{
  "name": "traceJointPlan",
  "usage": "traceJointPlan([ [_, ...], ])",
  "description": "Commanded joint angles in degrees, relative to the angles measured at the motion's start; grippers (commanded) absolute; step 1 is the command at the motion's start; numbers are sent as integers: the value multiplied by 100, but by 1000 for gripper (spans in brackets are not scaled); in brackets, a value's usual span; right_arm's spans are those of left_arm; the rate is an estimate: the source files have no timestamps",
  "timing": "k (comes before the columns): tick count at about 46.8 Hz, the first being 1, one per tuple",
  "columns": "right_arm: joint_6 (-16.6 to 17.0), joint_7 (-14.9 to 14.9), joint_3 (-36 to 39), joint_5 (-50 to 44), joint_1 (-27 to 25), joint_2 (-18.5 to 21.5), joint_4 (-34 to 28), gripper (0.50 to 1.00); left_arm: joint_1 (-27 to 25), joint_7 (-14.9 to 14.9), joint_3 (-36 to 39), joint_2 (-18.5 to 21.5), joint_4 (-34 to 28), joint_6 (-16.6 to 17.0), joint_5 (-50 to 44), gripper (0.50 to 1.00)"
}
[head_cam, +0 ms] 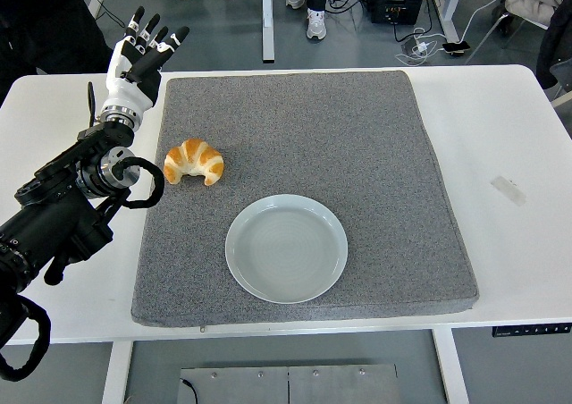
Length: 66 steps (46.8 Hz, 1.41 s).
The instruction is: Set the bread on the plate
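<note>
A golden croissant (194, 162) lies on the grey mat (357, 127), near its left edge. A pale round plate (286, 248) sits on the mat in front of and to the right of the croissant, with nothing on it. My left hand (143, 54) is raised at the mat's far left corner, fingers spread and holding nothing, well behind the croissant. My right arm is out of view.
The grey mat lies on a white table (509, 136). A small piece of tape (508, 189) lies on the table at the right. People's feet (308, 15) and cables show on the floor beyond the table's far edge.
</note>
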Motion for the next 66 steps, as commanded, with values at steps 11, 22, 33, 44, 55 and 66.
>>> traceJointPlan([
  [11, 3, 0, 2, 0, 9, 0, 0, 1000, -22, -17, 55, 0, 0, 0, 9, 972],
  [22, 3, 0, 3, 0, 0, 0, 0, 1000, -49, 0, 90, 35, 0, 0, 18, 972],
  [33, 3, 0, -6, 0, 9, 0, 0, 1000, -128, 114, 143, 184, 0, 0, 18, 972],
  [44, 3, 0, -6, 0, 0, 0, 0, 1000, -137, 220, 187, 202, -9, -9, 35, 972],
  [55, 3, 0, 3, 0, 0, 0, 0, 1000, -119, 255, 213, 325, -79, 0, 106, 972],
  [66, 3, 0, -6, 0, 0, 0, 0, 1000, -418, 282, 1152, 1097, -360, 0, 106, 972],
])
